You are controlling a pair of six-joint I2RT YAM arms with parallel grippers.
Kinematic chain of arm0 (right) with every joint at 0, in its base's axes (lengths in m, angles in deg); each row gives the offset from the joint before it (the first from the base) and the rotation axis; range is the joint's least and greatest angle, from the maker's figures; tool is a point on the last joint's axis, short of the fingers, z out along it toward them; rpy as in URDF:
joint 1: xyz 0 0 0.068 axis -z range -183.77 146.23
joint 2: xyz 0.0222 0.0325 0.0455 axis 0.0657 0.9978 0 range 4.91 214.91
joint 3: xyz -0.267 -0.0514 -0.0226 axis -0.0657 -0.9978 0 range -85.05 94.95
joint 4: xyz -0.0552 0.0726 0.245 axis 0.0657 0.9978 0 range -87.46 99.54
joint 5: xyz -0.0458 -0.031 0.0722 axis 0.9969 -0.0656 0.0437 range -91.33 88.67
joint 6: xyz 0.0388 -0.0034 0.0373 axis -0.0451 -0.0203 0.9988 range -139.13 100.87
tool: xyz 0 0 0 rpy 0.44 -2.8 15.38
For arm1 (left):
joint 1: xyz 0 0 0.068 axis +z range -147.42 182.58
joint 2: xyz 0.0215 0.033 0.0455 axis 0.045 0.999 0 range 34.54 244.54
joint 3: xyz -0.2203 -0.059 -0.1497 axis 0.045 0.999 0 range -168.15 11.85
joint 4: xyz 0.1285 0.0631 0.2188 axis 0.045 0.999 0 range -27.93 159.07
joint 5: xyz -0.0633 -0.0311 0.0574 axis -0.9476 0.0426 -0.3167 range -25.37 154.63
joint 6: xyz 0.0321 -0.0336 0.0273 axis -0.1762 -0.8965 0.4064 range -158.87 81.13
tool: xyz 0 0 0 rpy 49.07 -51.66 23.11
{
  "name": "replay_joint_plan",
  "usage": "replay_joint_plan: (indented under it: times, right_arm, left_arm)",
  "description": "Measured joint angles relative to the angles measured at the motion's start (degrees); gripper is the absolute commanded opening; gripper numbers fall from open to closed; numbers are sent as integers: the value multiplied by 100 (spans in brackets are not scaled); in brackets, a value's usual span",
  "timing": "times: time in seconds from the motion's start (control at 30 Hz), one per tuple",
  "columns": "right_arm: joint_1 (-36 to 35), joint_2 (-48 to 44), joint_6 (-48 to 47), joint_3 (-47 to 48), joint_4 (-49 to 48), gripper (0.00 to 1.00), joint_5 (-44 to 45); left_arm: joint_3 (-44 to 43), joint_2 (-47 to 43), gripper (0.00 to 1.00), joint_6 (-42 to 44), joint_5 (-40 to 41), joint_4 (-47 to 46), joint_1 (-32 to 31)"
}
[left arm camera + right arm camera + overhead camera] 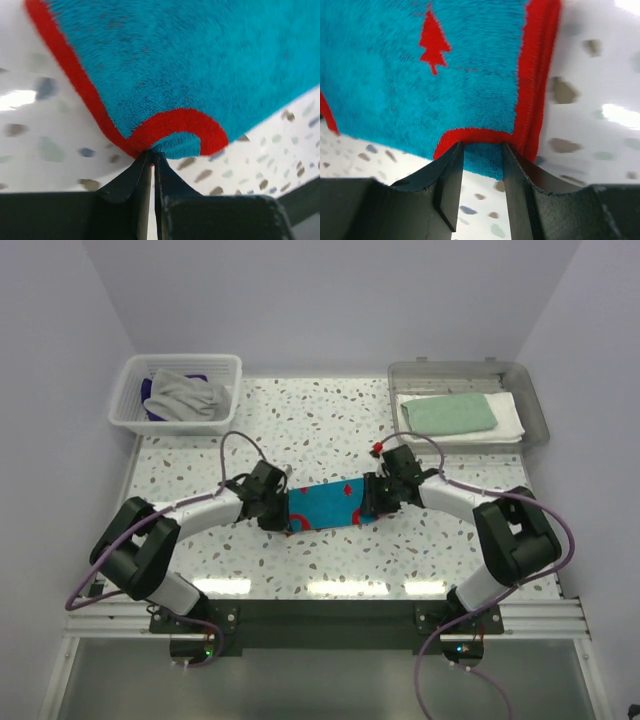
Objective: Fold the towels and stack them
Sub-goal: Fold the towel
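- Pale walls close in a speckled terrazzo table (pixel 300 430), which has containers at both back corners and both arms reaching to its middle.
- At the back right, the clear plastic tray (pixel 460 368) holds the finished part of the job. A folded mint green towel (pixel 450 413) lies on top of a folded white towel (pixel 508 425).
- At the back left, the white slatted basket (pixel 180 359) holds a crumpled grey towel (pixel 185 395) with a dark purple towel (pixel 150 390) peeking out beside it. Neither is folded.
- The turquoise-and-red towel (pixel 325 505) lies mid-table between the two grippers as a narrow strip. It looks partly folded, with at least one more fold to come before stacking.
- The right gripper (pixel 479 147) has its fingers part-way apart, and the towel's layered red-hemmed edge lies loose at their tips, not yet gripped.
- The left gripper (pixel 152 156) has its fingers pressed almost together, nipping the red hem at the opposite corner.
- By my count, two towels are stacked, one is in hand and two are left.
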Motion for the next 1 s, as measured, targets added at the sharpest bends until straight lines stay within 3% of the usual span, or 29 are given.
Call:
replay_joint_plan:
  times: [0.17, 0.37, 0.6, 0.7, 1.0]
  right_arm:
    - [-656, -214, 680, -232, -245, 41, 7]
    - [-680, -817, 789, 37, -57, 41, 260]
    - [-656, -599, 686, 841, -313, 28, 323]
    - [-505, -201, 682, 885, -520, 27, 321]
    - [343, 492, 682, 310, -798, 27, 278]
  left_arm:
    - [-195, -37, 31, 232, 533, 315, 704]
    - [-232, -713, 52, 498, 839, 911, 776]
    - [-463, -1427, 47, 446, 662, 678, 776]
    - [-435, -1204, 41, 354, 476, 345, 774]
    - [210, -190, 40, -11, 238, -717, 551]
